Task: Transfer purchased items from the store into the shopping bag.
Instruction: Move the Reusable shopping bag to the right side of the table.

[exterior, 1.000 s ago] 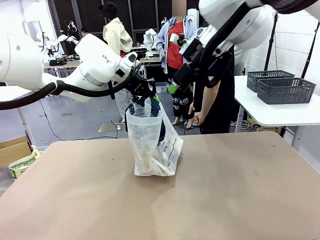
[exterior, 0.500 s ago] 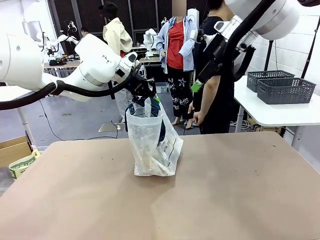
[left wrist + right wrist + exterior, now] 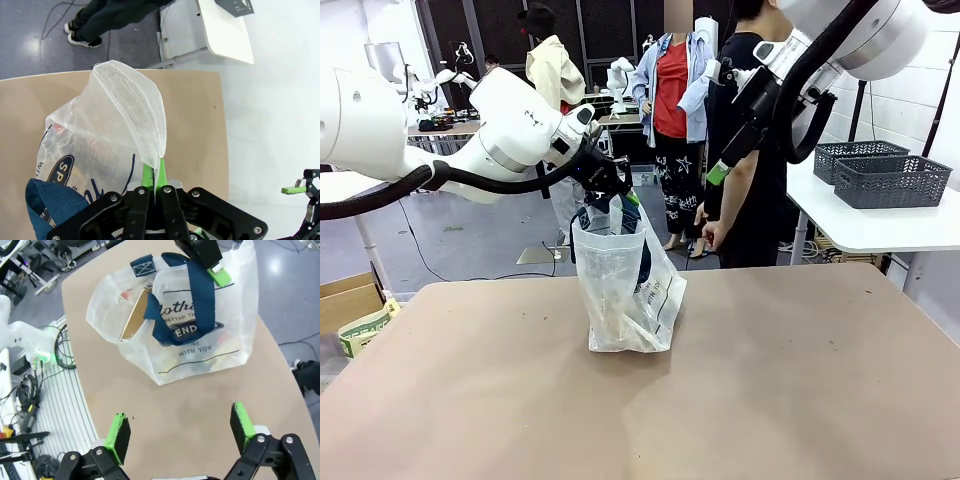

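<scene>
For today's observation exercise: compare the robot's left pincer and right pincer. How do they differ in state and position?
The left pincer is shut on the rim of the shopping bag, holding it up on the table; the right pincer is open and holds nothing. The left sits at the bag; the right hangs high, apart from it. Both have green pads.

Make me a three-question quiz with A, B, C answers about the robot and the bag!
1. Where does the bag stand?
A. on the table
B. on the floor
C. in a basket

2. What colour are the bag's straps?
A. red
B. navy
C. yellow

3. How is the right gripper?
A. shut on the bag
B. shut on a packet
C. open, holding nothing

Answers: 1 A, the bag sits on the tan top. 2 B, the right wrist view shows navy straps. 3 C, its green pads stand wide apart above the table.
</scene>
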Robot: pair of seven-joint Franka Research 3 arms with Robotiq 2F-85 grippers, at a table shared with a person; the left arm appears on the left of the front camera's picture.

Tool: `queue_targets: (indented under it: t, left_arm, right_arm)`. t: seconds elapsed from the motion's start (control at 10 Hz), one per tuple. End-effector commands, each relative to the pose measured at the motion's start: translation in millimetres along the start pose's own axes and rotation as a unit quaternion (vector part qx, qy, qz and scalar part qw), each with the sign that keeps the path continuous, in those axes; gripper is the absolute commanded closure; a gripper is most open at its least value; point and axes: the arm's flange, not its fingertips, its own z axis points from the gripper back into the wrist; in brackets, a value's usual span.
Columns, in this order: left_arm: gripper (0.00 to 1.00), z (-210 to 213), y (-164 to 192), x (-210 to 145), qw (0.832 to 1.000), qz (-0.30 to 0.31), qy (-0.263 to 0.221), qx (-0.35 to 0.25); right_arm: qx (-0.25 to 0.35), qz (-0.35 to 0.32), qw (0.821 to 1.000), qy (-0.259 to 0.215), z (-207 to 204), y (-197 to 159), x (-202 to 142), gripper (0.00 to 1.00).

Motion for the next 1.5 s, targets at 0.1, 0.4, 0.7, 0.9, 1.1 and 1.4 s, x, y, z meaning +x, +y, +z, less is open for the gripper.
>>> queue_targets:
  t: [0.1, 0.4, 0.7, 0.9, 1.1, 1.4]
  left_arm:
    - [1.0, 2, 0, 0, 1.0, 0.005, -0.001, -0.001]
    - [1.0, 15, -6, 7, 1.0, -0.015, 0.0, 0.011]
    - [1.0, 78, -16, 23, 0.995, -0.093, 0.022, 0.026]
    - [1.0, 115, -12, 35, 0.992, -0.1, 0.02, 0.075]
    - [1.0, 146, -2, 46, 0.986, -0.084, 0.04, 0.142]
    - [1.0, 188, 23, 55, 0.969, -0.013, 0.007, 0.245]
  right_arm:
    - [0.002, -0.01, 1.0, 0.001, -1, -1, 3, 0.0]
    - [0.002, -0.01, 1.0, 0.001, -1, -1, 3, 0.0]
    - [0.002, -0.01, 1.0, 0.001, -1, -1, 3, 0.0]
    - [0.002, -0.01, 1.0, 0.001, -1, -1, 3, 0.0]
    - [0.002, -0.01, 1.0, 0.001, -1, -1, 3, 0.0]
    - [0.002, -0.01, 1.0, 0.001, -1, -1, 3, 0.0]
